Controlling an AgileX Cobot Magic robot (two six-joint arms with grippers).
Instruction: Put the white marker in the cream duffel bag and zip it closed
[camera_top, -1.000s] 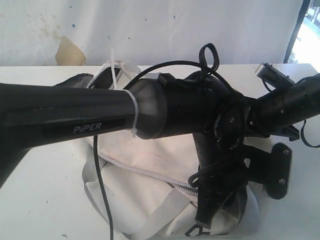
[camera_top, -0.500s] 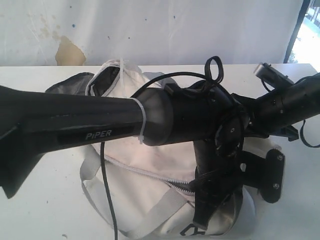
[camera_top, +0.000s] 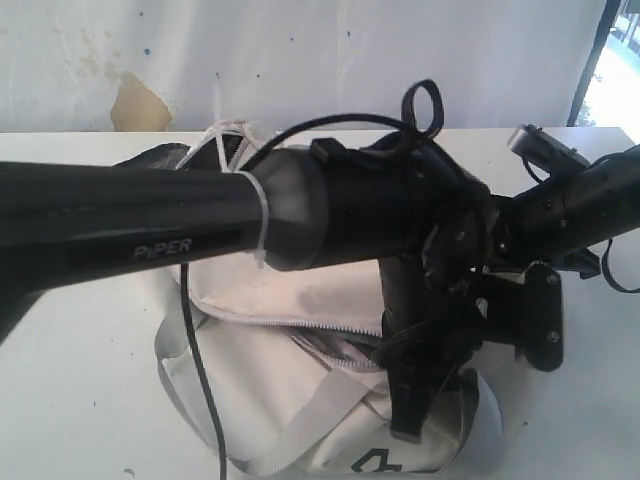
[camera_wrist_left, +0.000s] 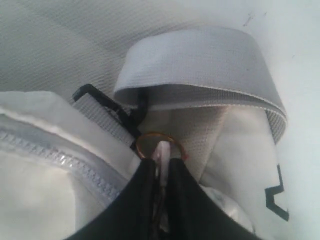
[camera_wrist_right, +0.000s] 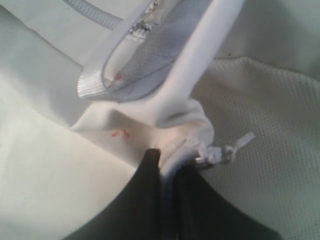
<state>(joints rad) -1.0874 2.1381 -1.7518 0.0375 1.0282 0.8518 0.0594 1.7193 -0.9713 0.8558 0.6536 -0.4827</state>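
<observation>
The left gripper (camera_wrist_left: 161, 159) is clenched on the pale zipper pull (camera_wrist_left: 162, 150) of the cream duffel bag (camera_wrist_left: 35, 210), its two black fingers pressed together just under the pull's coppery ring (camera_wrist_left: 156, 134). Right beside the pull, a black buckle (camera_wrist_left: 107, 105) joins a band of grey webbing, and a wide grey strap (camera_wrist_left: 200, 65) loops over the end of the bag. The zipper teeth (camera_wrist_left: 65, 162) run away from the pull along the cream fabric.

The right gripper (camera_wrist_right: 167, 160) is also clamped tight, pinching a bunched fold of the bag's cream fabric. A short white tie (camera_wrist_right: 237, 145) sticks out just beside its fingertips.

In the exterior view the bag lies on the white table (camera_top: 70, 390), beneath both arms. The left arm (camera_top: 120, 225) stretches across the middle of the picture and bends down to the bag's near right end. The right arm (camera_top: 590, 195) comes in from the right. The zipper line crosses the top of the bag, with a dark gap near the left wrist. The white marker cannot be seen in any view.
</observation>
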